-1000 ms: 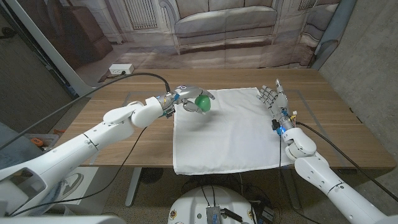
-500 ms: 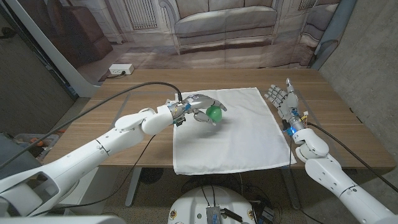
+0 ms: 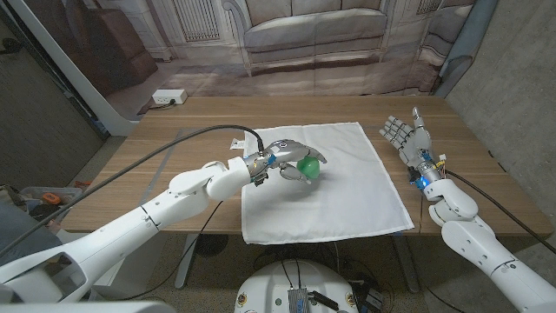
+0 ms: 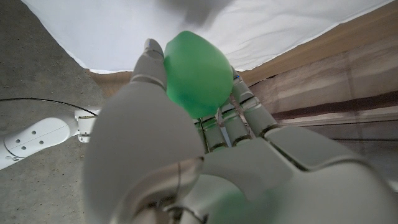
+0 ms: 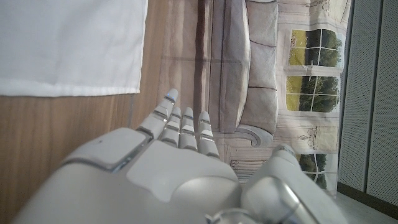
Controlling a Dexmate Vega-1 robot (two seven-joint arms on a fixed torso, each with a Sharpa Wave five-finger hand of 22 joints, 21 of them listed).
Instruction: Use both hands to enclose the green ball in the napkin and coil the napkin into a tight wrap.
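Left hand: my left hand (image 3: 291, 156) reaches in over the white napkin (image 3: 347, 196) with the green ball (image 3: 308, 165) clasped in its fingers; from the head camera the ball shows under the curled fingertips, held above the cloth near its middle

Left wrist camera: the green ball (image 4: 196, 74) sits pinched between my thumb and the fingers (image 4: 245, 109) of my left hand (image 4: 186, 149); the napkin (image 4: 124, 31) spreads beyond it, its hem lying against the wooden table (image 4: 348, 68)

Right hand: my right hand (image 3: 407, 136) stands beside the napkin's far right corner, over bare wood, fingers straight and spread, holding nothing; it does not touch the cloth

Right wrist camera: my right hand (image 5: 168, 168) shows its palm, the fingers (image 5: 183, 127) extended side by side; the napkin (image 5: 68, 43) lies off to one side of them on the table (image 5: 74, 143), clear of the fingertips

Napkin: spread flat and square on the table (image 3: 174, 156); its near hem runs close to the table's front edge; one shallow crease by the ball

Backdrop: a printed sofa scene (image 3: 313, 35) hangs behind the table; a white power strip (image 3: 168, 96) lies at the far left corner of the tabletop
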